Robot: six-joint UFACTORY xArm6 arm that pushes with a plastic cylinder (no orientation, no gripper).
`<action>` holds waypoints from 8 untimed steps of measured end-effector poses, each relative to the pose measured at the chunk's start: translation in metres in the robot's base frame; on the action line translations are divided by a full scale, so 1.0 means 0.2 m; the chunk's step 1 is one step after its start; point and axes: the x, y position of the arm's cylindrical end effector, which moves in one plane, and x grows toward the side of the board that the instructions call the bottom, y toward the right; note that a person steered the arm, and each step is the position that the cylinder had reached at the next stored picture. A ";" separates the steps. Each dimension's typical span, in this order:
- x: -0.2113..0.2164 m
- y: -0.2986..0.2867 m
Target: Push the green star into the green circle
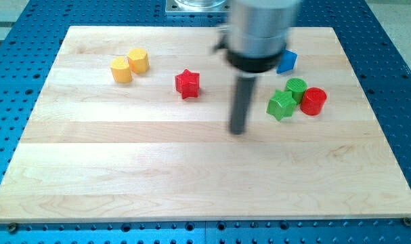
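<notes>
With the green star [281, 106] already touching the green circle [296, 88] near the worktop's [191, 183] right side, the end effector, a bare rod with no jaws, had its tip [238, 131] left of the star, so little seemingly remained beyond 1 short rightward nudge.

There are no words, numbers, labels or signs to read anywhere in this picture. The wooden board [191, 176] is plain, the little coloured blocks have nothing written on them, and the blue table [395, 41] around the board shows only rows of small holes.
</notes>
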 end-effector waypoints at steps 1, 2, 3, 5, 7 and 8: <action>-0.12 -0.71; -0.35 -0.70; -0.54 -0.39; -0.55 0.07; -0.50 -0.35; -0.46 -0.21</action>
